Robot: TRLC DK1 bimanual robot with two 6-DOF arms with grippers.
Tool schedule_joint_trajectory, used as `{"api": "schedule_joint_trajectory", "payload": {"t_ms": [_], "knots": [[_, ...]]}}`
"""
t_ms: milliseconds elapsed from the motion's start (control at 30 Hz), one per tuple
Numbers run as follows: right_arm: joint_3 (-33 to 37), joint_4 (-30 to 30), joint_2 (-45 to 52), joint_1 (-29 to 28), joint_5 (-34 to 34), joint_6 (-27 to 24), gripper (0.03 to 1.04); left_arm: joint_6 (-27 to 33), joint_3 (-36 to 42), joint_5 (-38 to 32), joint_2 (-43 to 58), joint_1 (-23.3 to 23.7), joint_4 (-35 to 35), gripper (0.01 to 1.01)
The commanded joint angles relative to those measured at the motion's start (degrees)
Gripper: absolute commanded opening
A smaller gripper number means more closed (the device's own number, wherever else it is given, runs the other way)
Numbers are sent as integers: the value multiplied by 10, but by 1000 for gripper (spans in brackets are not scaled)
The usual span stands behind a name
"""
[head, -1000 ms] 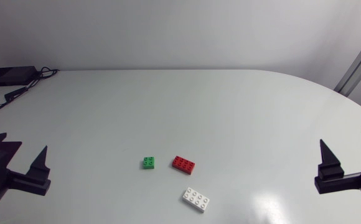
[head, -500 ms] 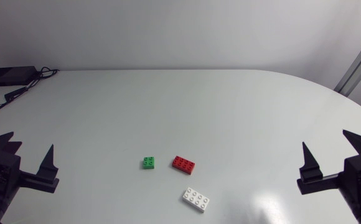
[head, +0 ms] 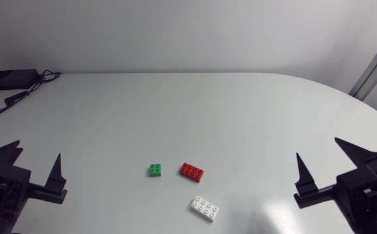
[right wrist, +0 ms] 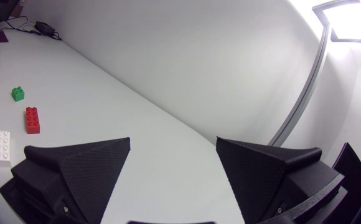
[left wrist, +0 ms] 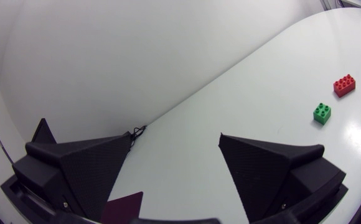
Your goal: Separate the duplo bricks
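Three bricks lie singly on the tabletop [head: 195, 110] in the lower centre of the head view: green brick [head: 155, 169], red brick [head: 192, 171] just to its right with a clear gap between them, and white brick [head: 204, 208] below and right of the red, apart from both. None is stacked or touching as far as can be seen, so the separation looks largely done. Red brick's long axis runs left to right, dipping slightly toward the right; the white one is angled the same way, a little more steeply. Left gripper [head: 36, 151] sits at lower left, fingers wide apart, holding nothing. Right gripper [head: 317, 148] sits at lower right, also spread and empty. Both are well clear of the bricks. Green is nearer the left arm, white nearer the right, and red falls about between. The surface is smooth, glossy white, with a glare patch at lower right. A black box [head: 10, 79] with cables sits at upper left.
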Motion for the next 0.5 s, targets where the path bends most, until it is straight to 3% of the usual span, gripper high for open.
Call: {"api": "schedule_joint_trajectory", "payload": {"t_ms": [0, 100, 233, 467], "knots": [[-23, -3, -3, 3, -4, -12, 995, -9, -11, 21, 3, 0, -9, 989], [-23, -5, -4, -7, -5, -9, 997, -60, -9, 51, 4, 4, -24, 989], [-22, -6, -3, -7, -16, 7, 995, -67, -5, 115, 6, -1, -41, 989], [-21, -17, -4, -6, -33, 239, 995, -77, -3, 181, 31, 1, -57, 989]]}}
